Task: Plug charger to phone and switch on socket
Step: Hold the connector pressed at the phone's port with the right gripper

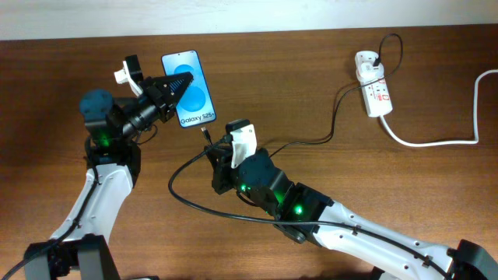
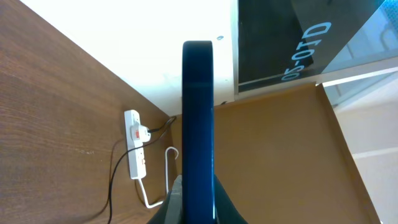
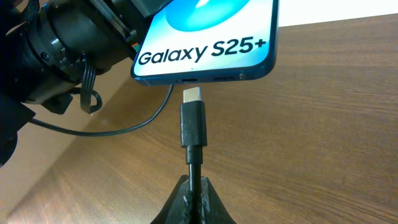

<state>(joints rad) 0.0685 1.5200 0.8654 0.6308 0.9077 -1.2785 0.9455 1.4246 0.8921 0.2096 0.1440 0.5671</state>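
My left gripper point(image 1: 175, 85) is shut on the phone point(image 1: 189, 89) and holds it off the table, blue "Galaxy S25+" screen up. The left wrist view shows the phone point(image 2: 198, 124) edge-on between the fingers. My right gripper point(image 3: 194, 186) is shut on the charger point(image 3: 192, 121) just behind its black plug. The plug's metal tip points at the port in the phone's bottom edge point(image 3: 186, 79) and stands a small gap short of it. In the overhead view the charger cable point(image 1: 175, 190) loops across the table to the white socket point(image 1: 375, 89) at the back right.
A thick white lead point(image 1: 436, 142) runs from the socket to the right table edge. The socket point(image 2: 134, 143) also shows far off in the left wrist view. Both arms crowd the left middle of the wooden table point(image 1: 327, 187). The left arm point(image 3: 62, 50) sits close beside the phone.
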